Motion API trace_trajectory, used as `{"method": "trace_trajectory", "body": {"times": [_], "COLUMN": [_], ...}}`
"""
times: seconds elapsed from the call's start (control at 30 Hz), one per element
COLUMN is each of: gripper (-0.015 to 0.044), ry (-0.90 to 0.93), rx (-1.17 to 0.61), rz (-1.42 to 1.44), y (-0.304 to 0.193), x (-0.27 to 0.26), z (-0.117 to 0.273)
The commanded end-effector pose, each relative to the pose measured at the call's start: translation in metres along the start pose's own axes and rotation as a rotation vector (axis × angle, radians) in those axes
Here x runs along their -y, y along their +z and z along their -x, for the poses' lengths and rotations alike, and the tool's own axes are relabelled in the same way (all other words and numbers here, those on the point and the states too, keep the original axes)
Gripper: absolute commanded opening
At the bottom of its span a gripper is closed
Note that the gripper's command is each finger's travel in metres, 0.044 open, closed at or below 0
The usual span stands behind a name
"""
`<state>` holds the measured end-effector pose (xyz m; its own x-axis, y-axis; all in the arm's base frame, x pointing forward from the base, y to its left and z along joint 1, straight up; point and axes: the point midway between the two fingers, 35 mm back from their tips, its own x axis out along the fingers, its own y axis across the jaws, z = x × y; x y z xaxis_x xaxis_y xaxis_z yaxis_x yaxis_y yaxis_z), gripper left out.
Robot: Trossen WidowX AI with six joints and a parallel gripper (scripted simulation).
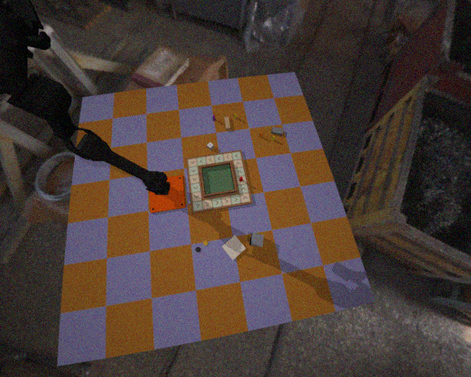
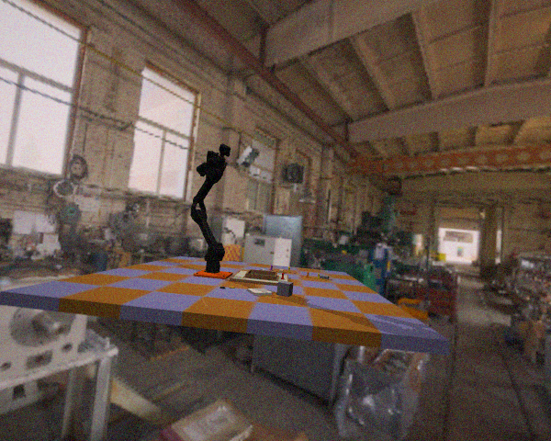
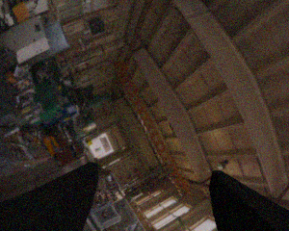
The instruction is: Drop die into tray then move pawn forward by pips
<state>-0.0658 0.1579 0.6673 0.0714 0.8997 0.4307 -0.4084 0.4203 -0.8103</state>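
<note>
Opening step, nothing picked up yet. Arm reared high over its orange base plate (image 1: 167, 195), gripper (image 2: 219, 153) up near the top of the exterior view, left of centre, aimed at the roof rather than the table. Fingers part-spread in the wrist view, rafters showing through the gap, nothing between them.

Die (image 1: 209, 144) small and white on the checkered table (image 1: 122, 280), just above the upper-left corner of the board (image 1: 218, 181), near frame centre in the top view. Well apart from the gripper, far below it. Tray (image 1: 217, 178) green and without a die. Pawn, probably the small red piece (image 1: 240, 178) on the board's right-hand strip of squares, though too tiny to be sure.

Next move, by the look of it: tip the wrist down, swing out past the board's upper-left corner, descend over the die with the fingers straddling it, then close. Pip count unreadable from here.
</note>
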Motion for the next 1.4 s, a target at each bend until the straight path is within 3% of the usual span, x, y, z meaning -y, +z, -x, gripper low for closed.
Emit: {"method": "trace_trajectory", "body": {"times": [0.0, 0.33, 0.67, 1.0, 1.37], "gripper": [0.0275, 0.0275, 0.0275, 0.0275, 0.0275], "ry": [-0.127, -0.329, -0.471, -0.507, -0.378], "rx": [0.035, 0.006, -0.194, -0.527, -1.011], "rz": [-0.2, -0.545, -0.866, -1.119, -1.283], "y": [-0.046, -0.16, -0.3, -0.427, -0.519], "x": [0.055, 0.113, 0.106, 0.032, -0.106], "z": [0.012, 0.023, 0.023, 0.021, 0.035]}}
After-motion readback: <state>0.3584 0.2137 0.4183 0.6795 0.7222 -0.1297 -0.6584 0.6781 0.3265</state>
